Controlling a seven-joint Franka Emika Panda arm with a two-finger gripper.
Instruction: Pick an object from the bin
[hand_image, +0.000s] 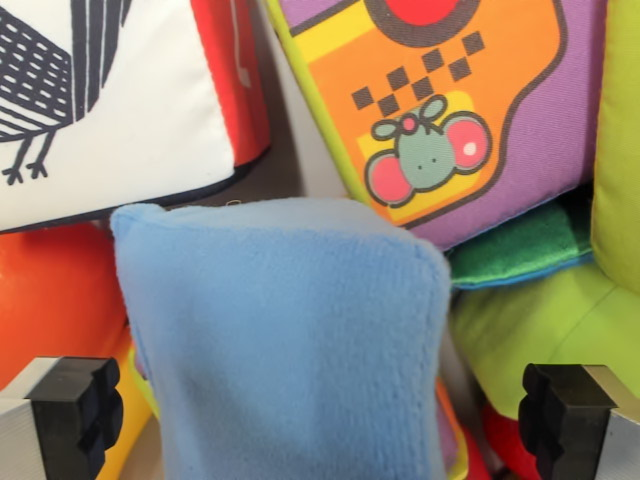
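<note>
We see a blue fleece block (290, 340) between our gripper's (325, 420) spread fingers (75, 410), neither visibly touching it. Behind it lie a white bird-print block (120, 110) and an orange-and-purple mouse block (450, 100).

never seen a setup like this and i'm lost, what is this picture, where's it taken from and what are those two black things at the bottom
This is one picture from a camera mounted on a robot arm's wrist, looking down into a bin of soft toys. The two black pieces at the bottom corners are the fingers of the robot's hand, one on each side and standing wide apart. Between them, close to the camera, sits a light blue plush block. The fingers flank it, but the picture does not show them touching it, so nothing looks held yet. Around it lie other fabric blocks: a white one with a black bird drawing at the wrist view's left, an orange and purple one with a mouse face at upper right, and a lime green one at right.
</note>
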